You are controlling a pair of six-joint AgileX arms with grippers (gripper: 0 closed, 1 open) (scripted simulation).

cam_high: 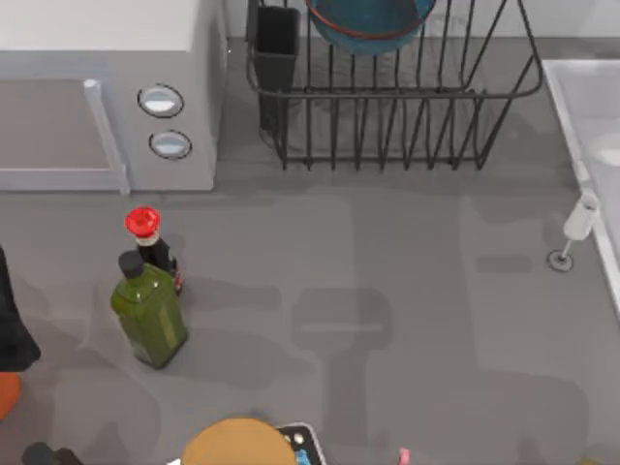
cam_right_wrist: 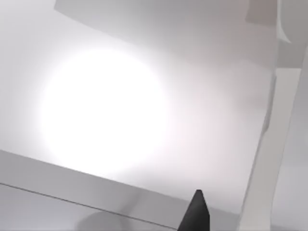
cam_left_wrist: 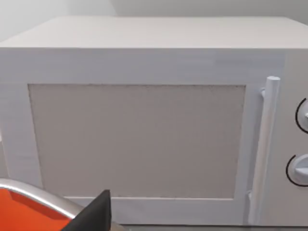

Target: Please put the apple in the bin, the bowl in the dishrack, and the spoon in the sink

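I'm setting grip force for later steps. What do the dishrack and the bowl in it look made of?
The dishrack looks like thin black coated metal wire, going by its slim bars. The bowl looks like glazed ceramic: glossy blue with a reddish-brown rim, though plastic is possible.

Ahead of my left claw: microwave (cam_left_wrist: 144, 120) door blocks the way. Off to its side, green bottle (cam_high: 150, 312) and red-capped bottle (cam_high: 147, 237) stand touching. Grey counter (cam_high: 387, 291) beyond them open. Dishrack (cam_high: 387, 107) walls the far edge, probably.
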